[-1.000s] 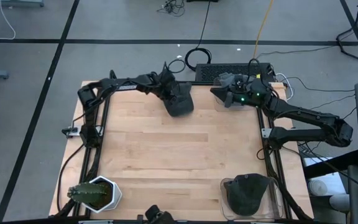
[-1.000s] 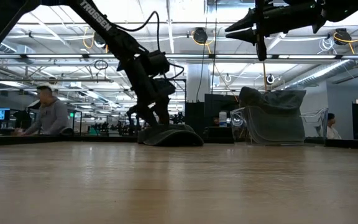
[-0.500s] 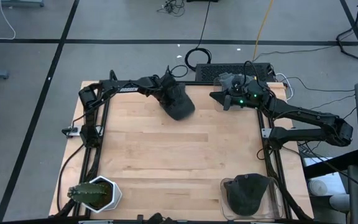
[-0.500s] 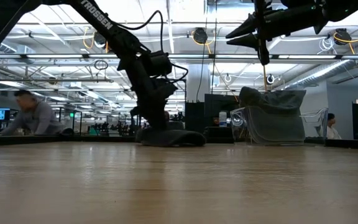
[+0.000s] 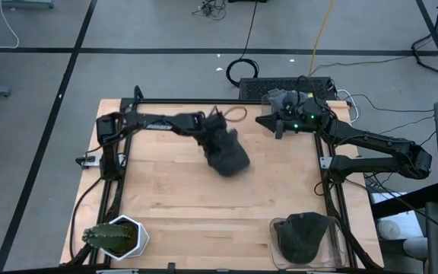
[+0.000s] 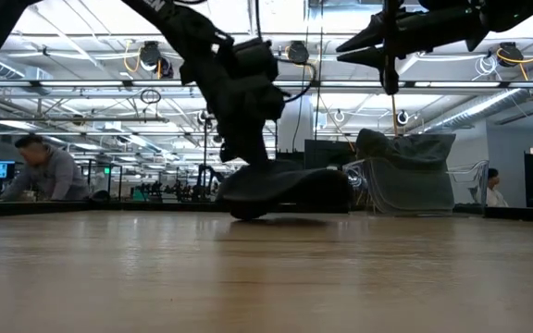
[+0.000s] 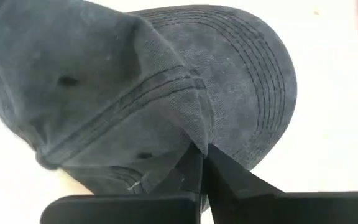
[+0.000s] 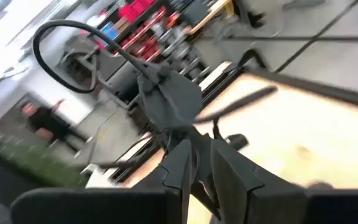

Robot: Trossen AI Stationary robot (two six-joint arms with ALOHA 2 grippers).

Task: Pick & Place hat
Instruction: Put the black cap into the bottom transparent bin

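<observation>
Since a second ago, carried off the far edge of the table toward mid-board: dark denim cap [image 5: 227,152], once lying flat near the far rail, now lifted clear of the wood and hanging tilted in the low view [image 6: 280,183], brim end drooping. Left to right across the high view: potted cactus [image 5: 111,237] at the near left corner, well apart from the action; left gripper [image 5: 213,131] reaching in over the wooden table [image 5: 173,190], fingers pressed together on a fold of the cap's crown where it meets the brim, seen plainly in the left wrist view [image 7: 199,163]; cap's long axis running diagonally away from the gripper toward the near right; right gripper [image 5: 269,122] waiting high near the far right corner, fingers close together and holding nothing [image 8: 199,163]. Farther right and near, a clear bin [image 5: 333,247] at the near right corner with a second dark cap [image 5: 304,236] inside, well apart from the carried one. Likely drop point the bare board at mid-table, close to where the cap hangs now, so no long carry ahead. Beyond the table in the low view, an open workshop with a seated person [image 6: 44,171] at far left.
</observation>
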